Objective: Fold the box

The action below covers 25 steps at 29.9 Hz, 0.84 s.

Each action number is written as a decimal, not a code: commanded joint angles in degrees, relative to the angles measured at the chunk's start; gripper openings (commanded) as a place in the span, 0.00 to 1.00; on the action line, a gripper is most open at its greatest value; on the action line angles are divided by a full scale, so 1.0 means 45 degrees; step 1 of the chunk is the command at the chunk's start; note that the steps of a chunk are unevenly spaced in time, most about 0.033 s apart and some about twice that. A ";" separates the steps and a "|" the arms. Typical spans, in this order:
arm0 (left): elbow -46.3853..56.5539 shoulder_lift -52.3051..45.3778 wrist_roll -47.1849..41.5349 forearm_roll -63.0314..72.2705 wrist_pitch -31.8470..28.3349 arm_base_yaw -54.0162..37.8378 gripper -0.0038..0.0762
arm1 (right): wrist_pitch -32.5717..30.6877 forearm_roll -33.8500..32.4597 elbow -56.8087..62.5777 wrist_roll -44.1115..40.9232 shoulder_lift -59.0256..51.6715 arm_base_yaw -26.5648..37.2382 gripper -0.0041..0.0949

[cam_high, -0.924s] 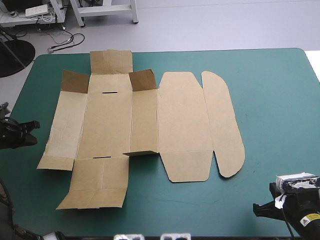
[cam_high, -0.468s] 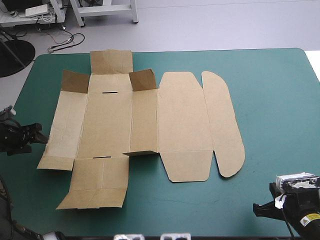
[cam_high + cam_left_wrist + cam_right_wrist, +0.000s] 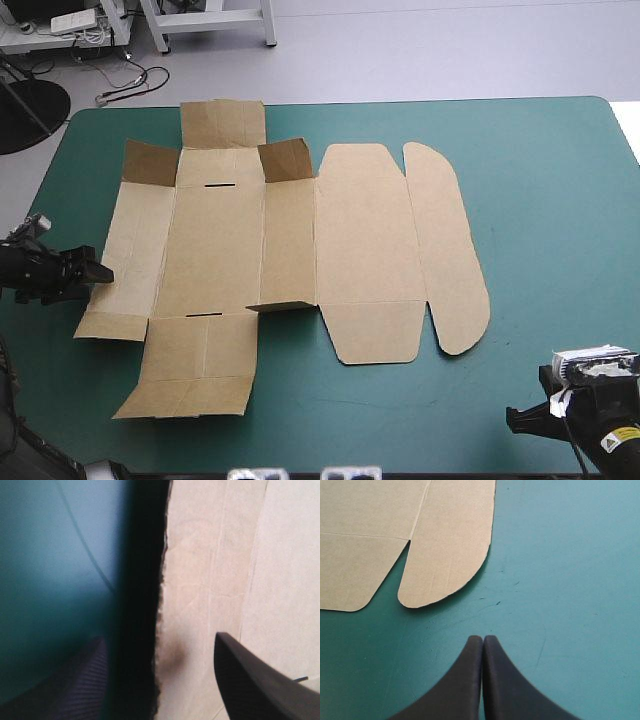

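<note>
The brown box [image 3: 215, 250] lies as a cut sheet on the teal-green cover, mostly flat. Two small corner flaps [image 3: 285, 158] stand up at its far side, and the rounded lid flap [image 3: 445, 250] points right. My left gripper [image 3: 98, 272] is open at the sheet's left edge. In the left wrist view the box edge [image 3: 210, 570] runs between the spread fingers of the gripper [image 3: 160, 680], one finger over the board, the other over the cover. My right gripper [image 3: 515, 418] is shut and holds nothing, near the table's front right corner. The lid flap [image 3: 450, 535] lies ahead of the shut right gripper [image 3: 483, 640].
The teal-green cover [image 3: 550, 200] stretches from the box's rounded flap to the table's right edge. The sheet's far flap [image 3: 222, 122] reaches close to the table's far edge, and the near flap [image 3: 190, 380] ends short of the front edge.
My left gripper has moved right to the box's left edge and opened from shut. The right arm and the box have not moved.
</note>
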State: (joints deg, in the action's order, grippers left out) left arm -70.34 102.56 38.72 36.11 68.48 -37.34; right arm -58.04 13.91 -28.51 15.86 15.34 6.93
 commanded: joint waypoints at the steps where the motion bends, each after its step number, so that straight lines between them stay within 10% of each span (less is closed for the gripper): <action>1: -0.0370 -0.0251 0.0349 0.0964 0.0821 0.0232 0.59 | 0.0690 0.0163 -0.0374 0.0015 0.0180 -0.0042 0.03; 15: -0.0370 0.0482 0.0506 0.0819 0.0644 0.2460 0.58 | 0.0690 0.0163 -0.0374 -0.0344 0.0180 -0.0042 0.03; 21: -0.0370 0.0482 0.0512 0.0787 0.0694 0.2518 0.06 | 0.0690 0.0163 -0.0374 -0.0344 0.0180 -0.0042 0.03; 25: -0.0990 0.0456 0.0592 0.1070 0.1034 0.2808 0.04 | 0.0665 0.0163 -0.0374 -0.0344 0.0180 -0.0042 0.03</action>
State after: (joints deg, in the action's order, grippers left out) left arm -71.84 106.70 41.16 38.90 69.72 -26.21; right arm -58.04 13.86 -28.51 14.17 15.34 6.93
